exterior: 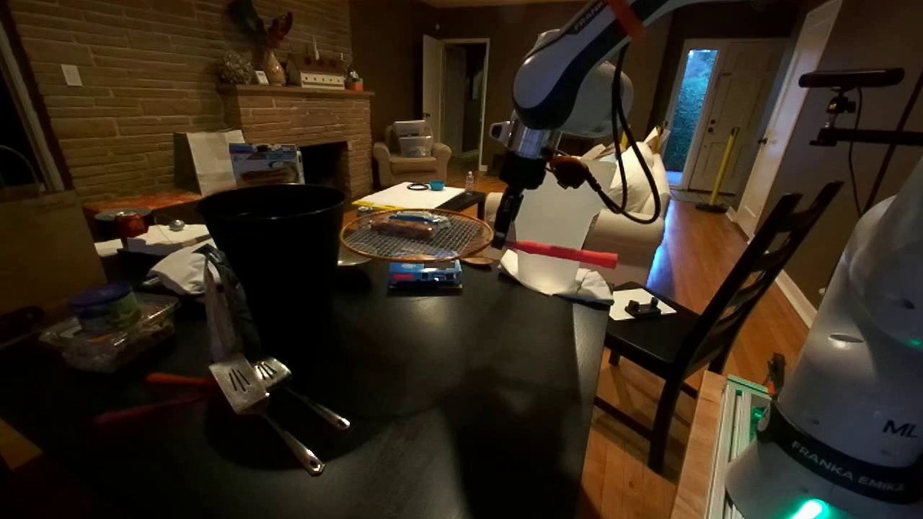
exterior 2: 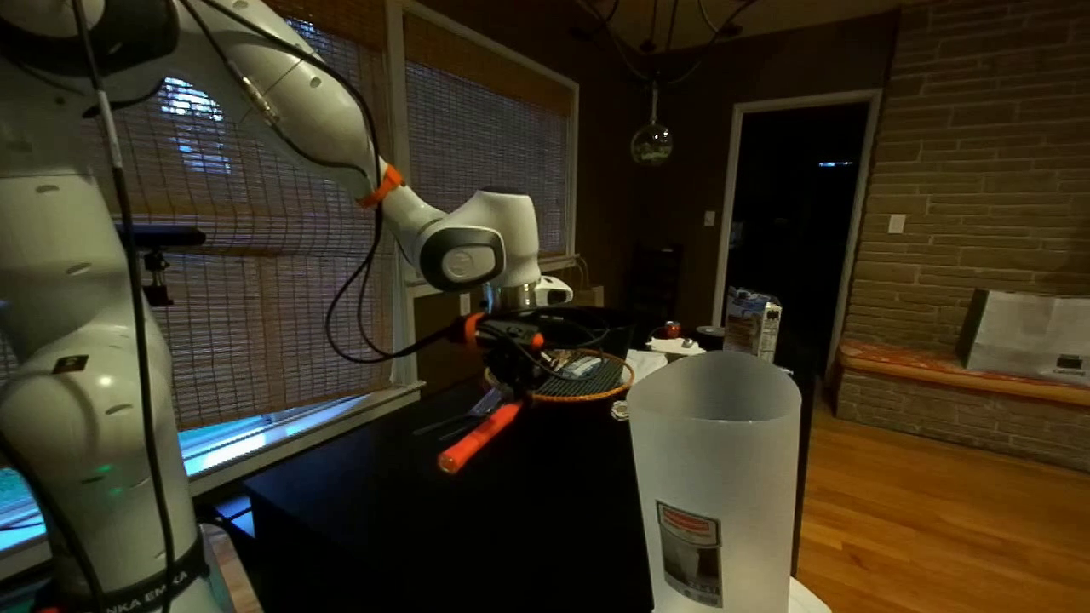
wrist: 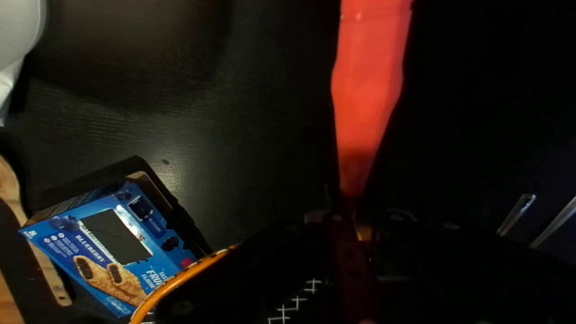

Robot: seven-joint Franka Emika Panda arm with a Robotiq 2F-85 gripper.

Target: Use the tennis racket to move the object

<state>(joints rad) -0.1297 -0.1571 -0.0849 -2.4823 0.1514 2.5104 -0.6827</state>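
My gripper [exterior: 502, 241] is shut on the tennis racket where its red handle [exterior: 566, 254] meets the hoop; it also shows in another exterior view [exterior 2: 513, 387]. The racket [exterior: 418, 260] is held above the black table, its netted face roughly level. Its orange rim also shows in an exterior view [exterior 2: 588, 398] and the wrist view [wrist: 180, 276]. The small packet [exterior: 400, 229], bluish-white with a reddish-brown part, lies on the netting; a bluish packet part shows in an exterior view [exterior 2: 583, 368]. In the wrist view the dark fingers [wrist: 353, 216] close around the handle's base, and the packet is hidden.
A blue blueberry box [exterior: 425, 275] is on the table below the hoop. A tall black bin [exterior: 281, 288] stands beside the hoop. A translucent bin [exterior 2: 724, 477] stands at the table's side, near the handle. Metal slotted spatulas [exterior: 245, 386] lie near the black bin.
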